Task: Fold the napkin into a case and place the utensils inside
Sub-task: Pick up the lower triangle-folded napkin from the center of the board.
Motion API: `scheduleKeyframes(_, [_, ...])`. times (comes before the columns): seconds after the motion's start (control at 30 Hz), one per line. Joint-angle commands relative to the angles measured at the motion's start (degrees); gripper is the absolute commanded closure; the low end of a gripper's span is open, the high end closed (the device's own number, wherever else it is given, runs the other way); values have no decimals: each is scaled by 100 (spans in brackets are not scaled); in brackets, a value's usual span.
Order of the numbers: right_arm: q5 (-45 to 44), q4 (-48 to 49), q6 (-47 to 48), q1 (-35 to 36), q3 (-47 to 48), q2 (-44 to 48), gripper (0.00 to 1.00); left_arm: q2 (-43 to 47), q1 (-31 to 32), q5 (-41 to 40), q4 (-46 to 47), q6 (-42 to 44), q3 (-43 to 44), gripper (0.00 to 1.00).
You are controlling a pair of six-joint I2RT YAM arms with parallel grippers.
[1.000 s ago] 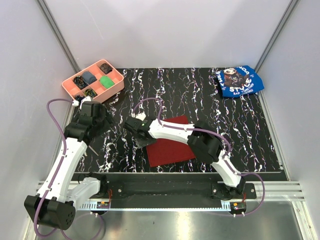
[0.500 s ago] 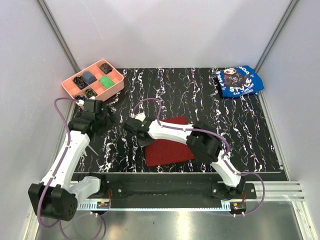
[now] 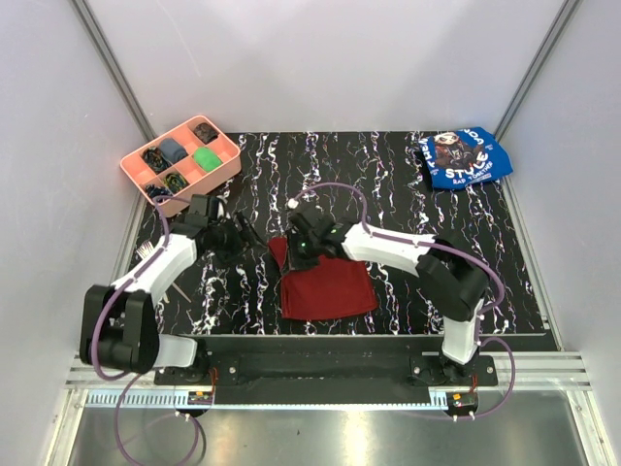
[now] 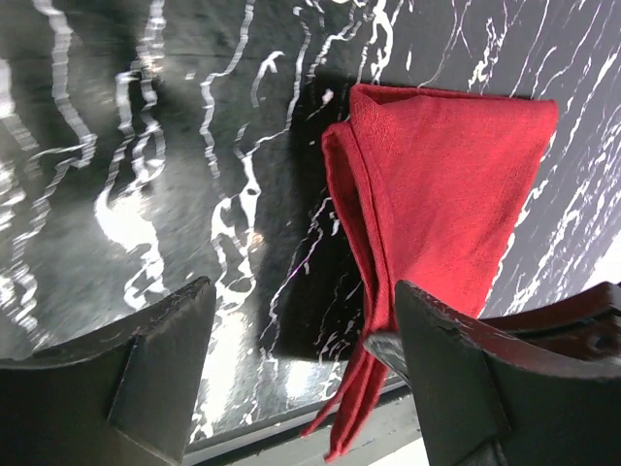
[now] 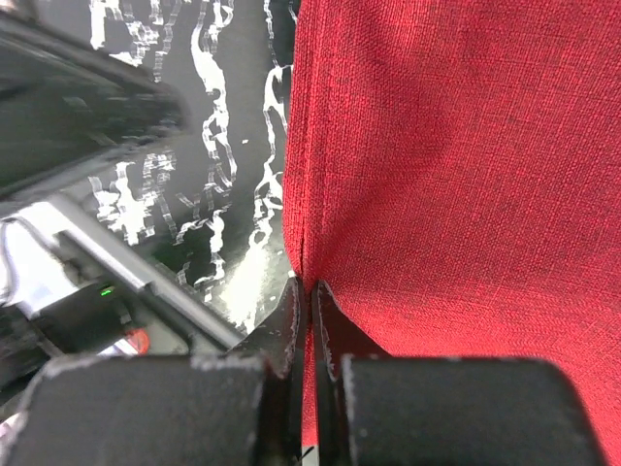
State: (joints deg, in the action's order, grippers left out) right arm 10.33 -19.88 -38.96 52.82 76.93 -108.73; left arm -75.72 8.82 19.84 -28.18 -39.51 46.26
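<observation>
Jaws first: top view, your right gripper is pinched shut on the left edge of the dark red square cloth napkin, partway down from the upper-left corner. The left gripper stands spread wide, holding nothing, aimed at that same corner from just beside it. Napkin lies mid-way across the black white-veined table, already doubled over, w/ the upper-left corner peaked up. My read: right holds the layers together so left can take a 2nd pinch for the next fold. Pink plastic compartment tray sits back-left and the blue printed cloth back-right, both well apart from the work, so neither is in your way. Thin silver fork (only the tines show, I think) lies at the table's left edge by the left arm, prob. parked until there's a case to fill.

Left wrist view: both fingers are wide apart w/ mostly bare table between them. Napkin's layered edge runs down just inside the finger on the view's right, between the two. Near end looks raised off the table; can't tell how far.

Right wrist view: fingertips are pressed together w/ the napkin's edge clamped in the seam, cloth fanning out from the pinch. Grip looks shallow, right at the edge, so a quick pull could slip it. Ease left in before you move right.
</observation>
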Motion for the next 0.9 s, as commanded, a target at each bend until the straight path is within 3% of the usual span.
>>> scheduleKeyframes(0.0, [962,951,-261,-262,-476,466,100,-275,208,398,735,-119,181,24])
scheduleKeyframes(0.53, [1673,1706,-367,-694,-1364,800,100,-1199,770,-41,1298,-849,506,28])
scheduleKeyframes(0.83, [2192,1926,-288,-878,-1715,792,100,-1699,867,-322,1149,-497,1121,56])
scheduleKeyframes(0.87, [2236,1935,-270,-913,-1742,774,100,-1726,893,-305,1140,-479,1157,63])
